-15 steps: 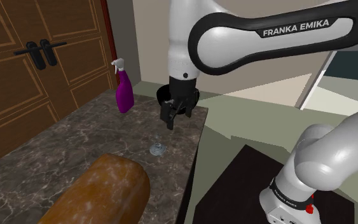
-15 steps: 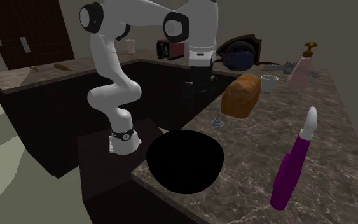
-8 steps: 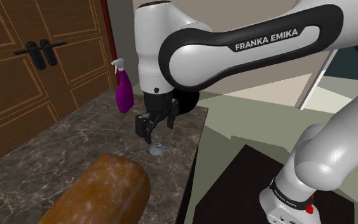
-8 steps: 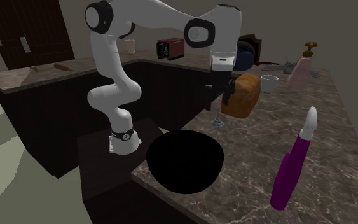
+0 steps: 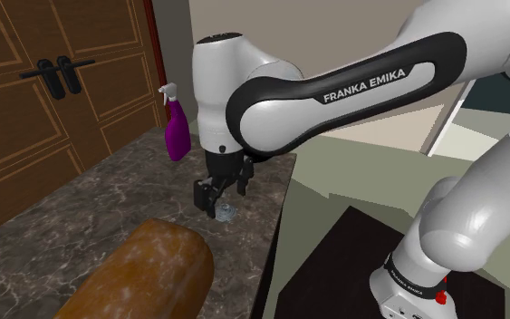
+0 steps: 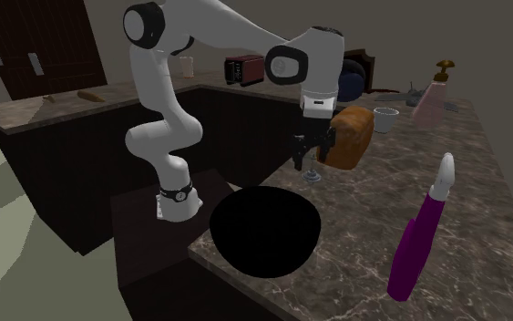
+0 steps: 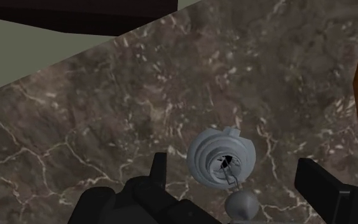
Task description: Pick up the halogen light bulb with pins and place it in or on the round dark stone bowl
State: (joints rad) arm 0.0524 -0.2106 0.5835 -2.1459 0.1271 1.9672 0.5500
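Ok, gripper [image 7: 234,170] wide open, fingers [image 7: 323,186] either side of bulb [image 7: 217,153], not touching, prob pre-grasp alignment; dark bowl [image 6: 265,228] well apart from bulb along counter [image 6: 482,182], so carry needed.

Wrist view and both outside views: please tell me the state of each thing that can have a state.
halogen bulb: lying on the marble counter, not held.
tool: open, low over the halogen bulb, fingers on both sides of it, not touching it.
dark bowl: standing at the counter's corner, halogen bulb not in it.
purple spray bottle: upright.
wooden doors: shut.
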